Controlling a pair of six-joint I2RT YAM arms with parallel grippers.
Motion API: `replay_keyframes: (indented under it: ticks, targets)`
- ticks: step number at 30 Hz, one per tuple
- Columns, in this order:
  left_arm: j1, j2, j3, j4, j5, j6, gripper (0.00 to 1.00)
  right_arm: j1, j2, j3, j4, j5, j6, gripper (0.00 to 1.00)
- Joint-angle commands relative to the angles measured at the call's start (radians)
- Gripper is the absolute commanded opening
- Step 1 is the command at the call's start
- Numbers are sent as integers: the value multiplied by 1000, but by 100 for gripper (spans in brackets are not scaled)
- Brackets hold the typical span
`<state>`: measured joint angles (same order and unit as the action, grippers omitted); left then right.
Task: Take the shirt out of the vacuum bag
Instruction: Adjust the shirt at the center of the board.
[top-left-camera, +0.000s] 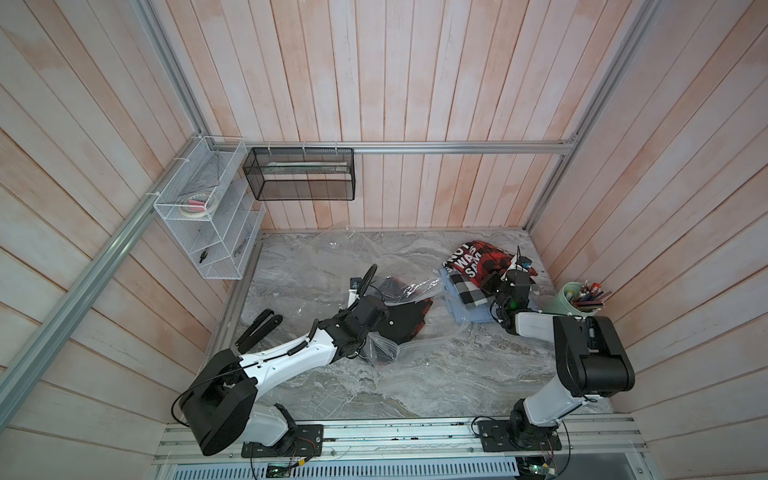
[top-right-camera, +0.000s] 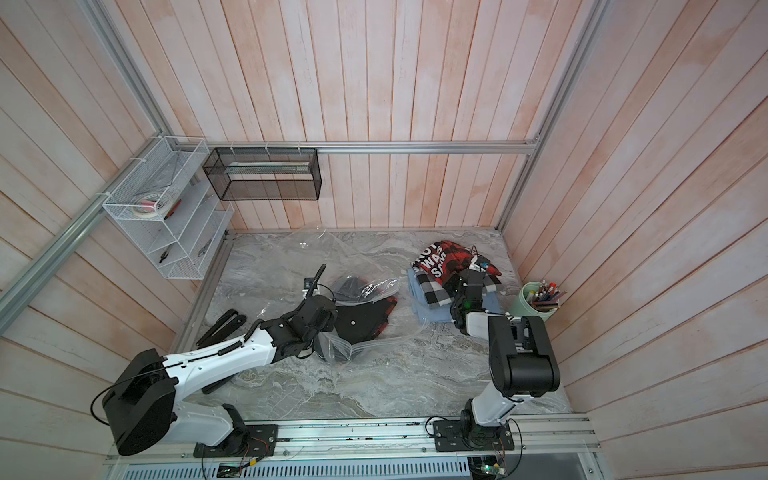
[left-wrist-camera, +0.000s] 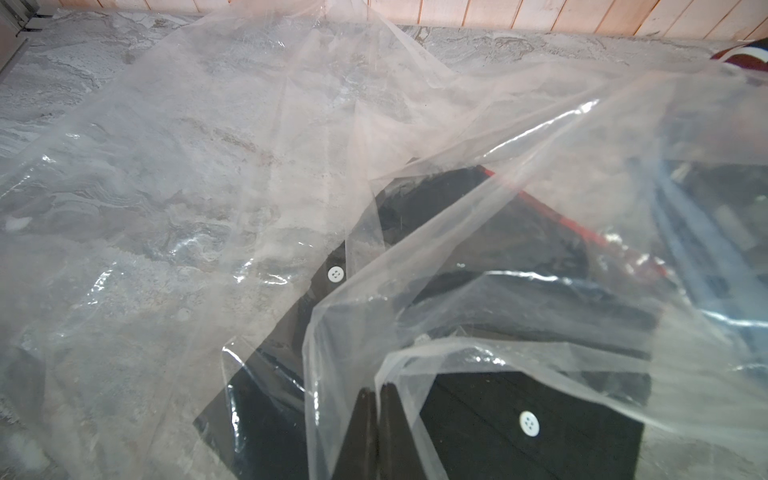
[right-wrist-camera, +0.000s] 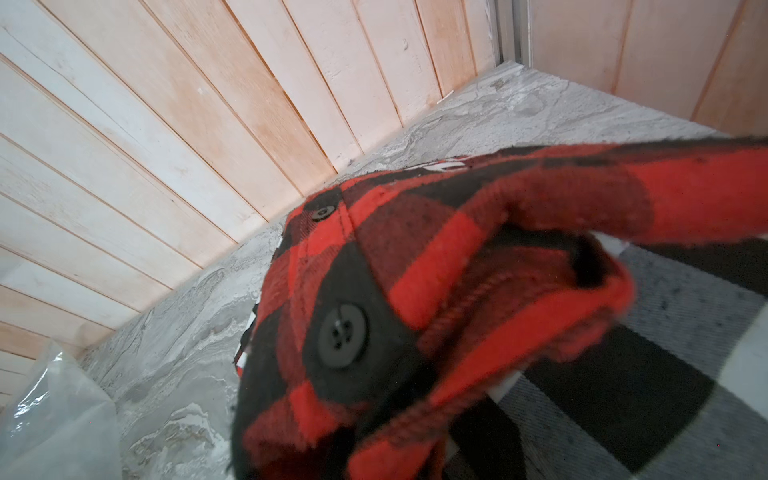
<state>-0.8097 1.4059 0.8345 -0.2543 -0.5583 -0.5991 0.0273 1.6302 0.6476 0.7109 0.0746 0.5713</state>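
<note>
Left tool pinches the flimsy, slippery bag. The right tool sits closed at the clothes pile near the bench's right edge. The limp dark shirt probably wants gripping at a bunched fold.

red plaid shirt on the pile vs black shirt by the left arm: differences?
Pattern: the red plaid shirt is red-and-black check; the black shirt is mostly plain black.
Buttons: dark on the red plaid shirt, white on the black shirt.
Place: the red plaid shirt sits atop the folded pile; the black shirt lies partly inside the vacuum bag.
Both are button-front shirts.
</note>
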Motion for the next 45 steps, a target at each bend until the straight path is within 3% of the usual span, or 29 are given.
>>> replay_keyframes:
  ticks: [1, 7, 10, 20, 26, 33, 40, 45]
  targets:
    - [7, -23, -17, -18, -22, -16, 0, -20, -36, 26, -28, -35, 41, 0]
    - [7, -27, -26, -15, -14, -28, 0, -28, -42, 24, -41, -43, 45, 0]
    - [7, -30, -28, -14, -16, -25, 0, -35, -38, 7, -8, -113, 98, 0]
    - [9, -37, -10, -28, -27, -5, 0, -117, -20, 13, 168, -441, 464, 0]
    - [15, -45, 12, -41, -36, 17, 0, -122, -11, 23, 277, -524, 636, 0]
    - [27, -53, 41, -53, -41, 46, 0, -116, -29, -23, 325, -541, 692, 0]
    - [44, -55, 74, -66, -39, 87, 0, -113, -36, -178, 365, -508, 659, 0]
    - [55, -59, 68, -60, -32, 91, 0, -103, -88, -275, 262, -404, 593, 0]
